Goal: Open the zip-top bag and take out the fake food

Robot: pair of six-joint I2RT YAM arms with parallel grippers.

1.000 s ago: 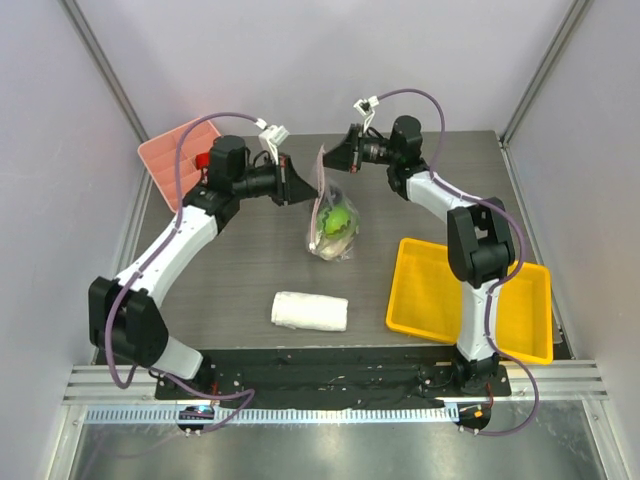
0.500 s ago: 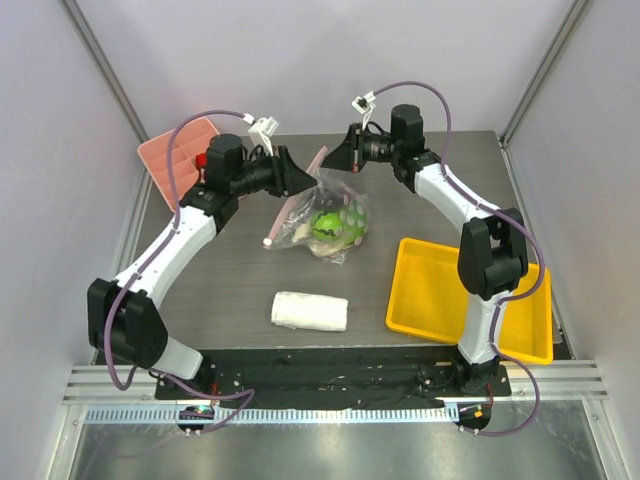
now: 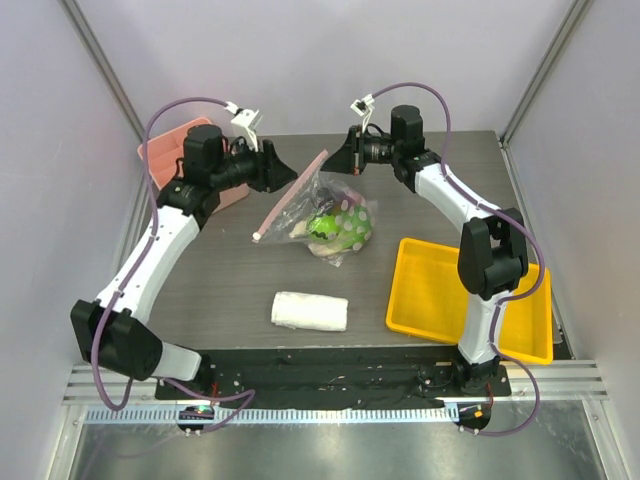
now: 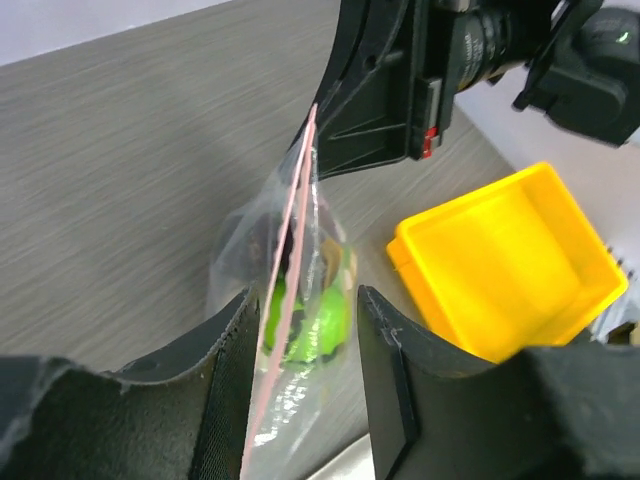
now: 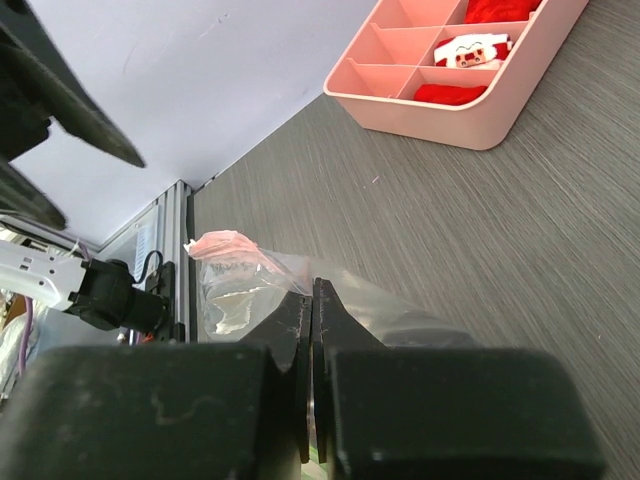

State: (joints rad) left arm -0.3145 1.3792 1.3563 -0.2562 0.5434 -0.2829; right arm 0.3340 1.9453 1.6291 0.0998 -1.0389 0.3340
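Starting at the far left, the pink divided box [image 3: 165, 155] sits on the worktop [image 3: 230, 270] behind the left arm's wrist, well back from its fingertips; the right wrist view shows red-and-white pieces in its compartments.

Next come the left fingers [image 4: 220, 400], which stand apart with a clear gap between them and clamp nothing. The pink zip strip [image 4: 290, 270] of the zip-top bag [image 3: 335, 240] runs through that gap in the wrist view, close to the left-hand finger. Whether it brushes that finger cannot be told. From above, the strip slants from the right fingers down past the left fingertips, and its free end hangs just below and beyond them.

The bag itself lies between the two sets of fingers, closer to the right pair and below them. The fake food [image 3: 340, 228] bulges inside it, with a bright green ball [image 4: 320, 320] plainest through the clear plastic. The white towel [image 3: 310, 311] lies on the worktop well away from both pairs of fingers, on the near side of the bag.

The right fingers [image 5: 285, 335] are pressed fully together on the crinkly film at the bag's top corner, right beside the strip's upper end, and hold that corner up.

Farthest right, the yellow tray [image 3: 430, 290] rests below and to the outer side of the right fingers, apart from the bag.
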